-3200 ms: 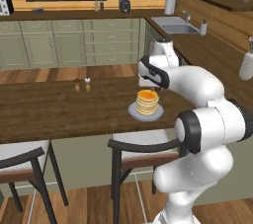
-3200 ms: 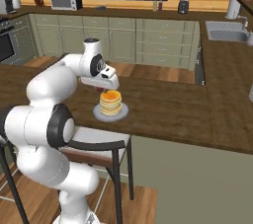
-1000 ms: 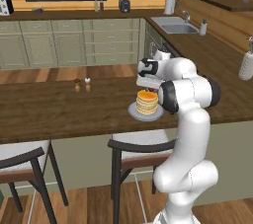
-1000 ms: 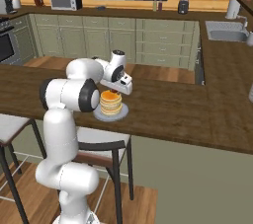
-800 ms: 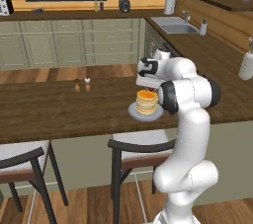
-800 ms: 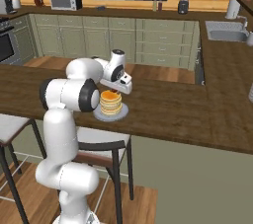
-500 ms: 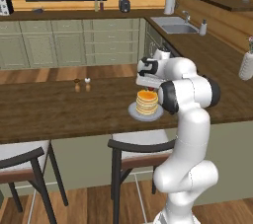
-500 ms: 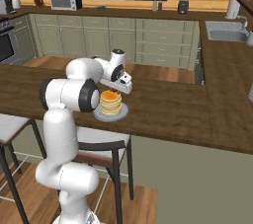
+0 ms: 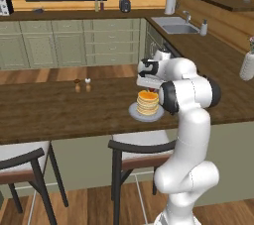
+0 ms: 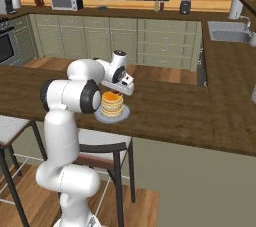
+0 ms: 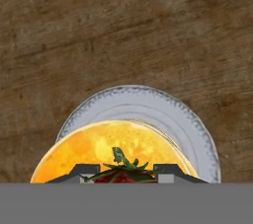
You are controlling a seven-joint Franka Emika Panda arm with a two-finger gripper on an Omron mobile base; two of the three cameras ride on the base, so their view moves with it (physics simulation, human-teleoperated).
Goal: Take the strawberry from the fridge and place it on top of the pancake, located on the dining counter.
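**Tool holding strawberry above pancake**

The tool (image 11: 121,174) is closed narrowly on the strawberry (image 11: 120,172), its two fingertips (image 11: 84,171) pressed against the berry's sides with the green cap showing between them. The tool hangs directly over the pancake (image 9: 147,102), which sits on a round grey plate (image 11: 163,114). The plate rests on the dark wood counter (image 9: 59,112), near its front edge. Two small shakers (image 9: 82,85) stand further along the counter, well apart from the plate.
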